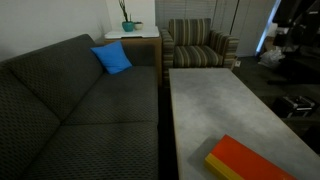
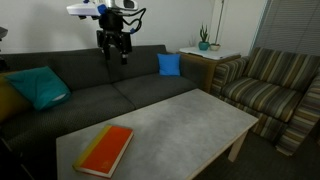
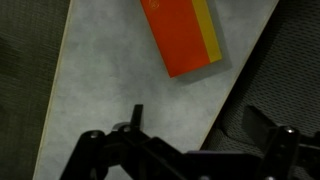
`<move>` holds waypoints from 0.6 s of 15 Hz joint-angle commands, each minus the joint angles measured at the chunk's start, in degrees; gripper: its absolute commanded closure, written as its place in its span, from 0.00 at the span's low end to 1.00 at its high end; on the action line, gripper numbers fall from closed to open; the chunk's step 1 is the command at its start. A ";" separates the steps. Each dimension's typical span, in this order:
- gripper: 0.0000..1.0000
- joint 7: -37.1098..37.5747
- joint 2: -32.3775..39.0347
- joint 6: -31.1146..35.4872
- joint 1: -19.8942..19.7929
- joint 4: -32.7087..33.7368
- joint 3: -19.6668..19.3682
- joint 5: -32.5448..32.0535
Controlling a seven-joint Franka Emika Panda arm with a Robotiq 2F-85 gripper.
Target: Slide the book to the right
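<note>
Book (image 2: 105, 150) lies flat near a corner of the worktop (image 2: 190, 118). Claw (image 2: 114, 52) hangs well above the table, fingers spread, holding nothing. Book looks stiff, prob. light, w/ a smooth cover. I'd push low against a long edge, no lifting.

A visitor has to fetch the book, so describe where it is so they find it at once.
Find the grey table beside the dark sofa. The book lies flat near one end. Unlike the sofa's blue cushion, it is orange-red with yellow edges.
</note>
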 commanded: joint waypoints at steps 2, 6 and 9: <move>0.00 -4.11 3.36 1.22 0.36 0.95 1.63 1.62; 0.00 -7.96 8.78 -0.10 1.27 4.42 4.41 2.01; 0.00 -11.00 13.65 -1.71 2.09 8.14 6.45 1.87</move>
